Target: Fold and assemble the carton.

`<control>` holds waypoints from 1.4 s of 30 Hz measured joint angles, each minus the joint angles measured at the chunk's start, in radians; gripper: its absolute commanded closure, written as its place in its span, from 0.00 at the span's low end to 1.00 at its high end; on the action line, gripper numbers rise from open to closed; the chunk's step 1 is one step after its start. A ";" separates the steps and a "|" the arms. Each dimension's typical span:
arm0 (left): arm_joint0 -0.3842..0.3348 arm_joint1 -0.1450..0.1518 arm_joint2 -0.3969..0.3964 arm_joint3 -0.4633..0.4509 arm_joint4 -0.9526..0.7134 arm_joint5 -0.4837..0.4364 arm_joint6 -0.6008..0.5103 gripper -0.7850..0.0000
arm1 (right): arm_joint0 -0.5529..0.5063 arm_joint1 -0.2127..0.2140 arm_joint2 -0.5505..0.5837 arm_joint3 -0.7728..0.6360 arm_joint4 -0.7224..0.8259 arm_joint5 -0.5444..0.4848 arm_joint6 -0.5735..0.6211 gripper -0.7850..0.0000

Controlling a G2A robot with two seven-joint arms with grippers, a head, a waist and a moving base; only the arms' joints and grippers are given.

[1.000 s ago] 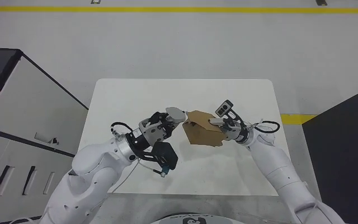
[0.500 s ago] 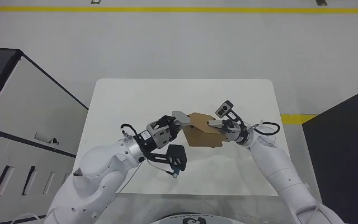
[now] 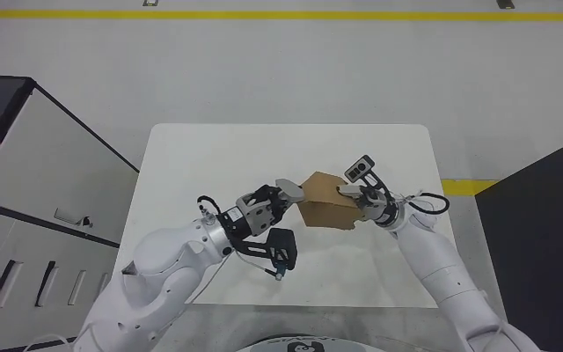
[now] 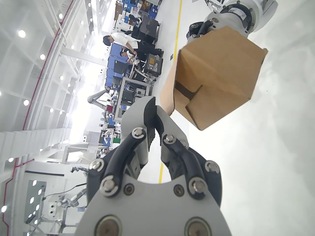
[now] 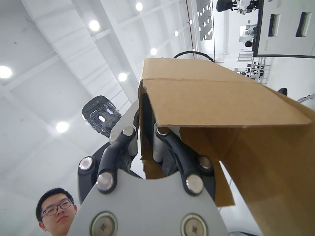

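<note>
Spreading below both arms, the white table (image 3: 220, 150) serves as the work surface. The carton (image 3: 327, 201) hangs above it, straight ahead of the right pincer (image 5: 147, 126), whose fingers are clamped narrow on one cardboard wall, seemingly to hold the box raised and steady with its unfinished end turned toward the other arm. The left pincer (image 4: 156, 117) has its pads pressed together on nothing; closed like this it makes a blunt pusher, I judge. Just past its tip stands a loose side flap (image 4: 168, 92), angled outward from the box, though whether the tip touches its edge cannot be told. Beyond that, the inner flaps (image 4: 196, 99) already lie folded across the end, so this one probably needs pushing in next.
</note>
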 measured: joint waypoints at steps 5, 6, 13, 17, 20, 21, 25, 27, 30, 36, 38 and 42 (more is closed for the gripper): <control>-0.005 0.000 0.015 0.007 0.005 -0.008 0.019 1.00 | 0.004 0.001 -0.005 0.002 0.003 -0.001 0.000 1.00; -0.007 0.000 0.020 0.008 0.009 -0.011 0.025 1.00 | 0.005 0.002 -0.006 0.003 0.003 0.000 0.000 1.00; -0.028 0.000 0.062 0.012 0.069 -0.035 0.038 1.00 | 0.011 0.007 -0.014 0.000 -0.010 -0.011 0.000 1.00; -0.036 -0.001 0.080 0.019 0.087 -0.037 0.029 1.00 | 0.013 0.012 -0.018 -0.009 -0.031 -0.033 0.000 1.00; -0.041 -0.002 0.084 0.025 0.087 -0.042 0.020 1.00 | 0.010 0.015 -0.022 -0.020 -0.032 -0.045 0.000 1.00; -0.043 -0.002 0.084 0.027 0.086 -0.044 0.016 1.00 | 0.009 0.017 -0.024 -0.023 -0.032 -0.049 0.000 1.00; -0.048 -0.003 0.082 0.030 0.078 -0.046 0.008 1.00 | 0.007 0.022 -0.029 -0.028 -0.032 -0.060 0.000 1.00; -0.048 -0.003 0.077 0.031 0.071 -0.044 0.006 1.00 | 0.007 0.024 -0.031 -0.031 -0.028 -0.065 0.000 1.00; -0.047 -0.002 0.069 0.037 0.064 -0.043 0.007 1.00 | 0.007 0.028 -0.034 -0.032 -0.023 -0.071 0.000 1.00; -0.044 0.000 0.063 0.043 0.064 -0.052 0.024 1.00 | 0.012 0.034 -0.042 -0.035 -0.013 -0.078 0.000 1.00; -0.044 0.001 0.063 0.045 0.063 -0.055 0.030 1.00 | 0.014 0.035 -0.046 -0.036 -0.009 -0.082 0.000 1.00; -0.048 0.002 0.064 0.049 0.065 -0.063 0.041 1.00 | 0.017 0.038 -0.052 -0.037 -0.002 -0.089 0.000 1.00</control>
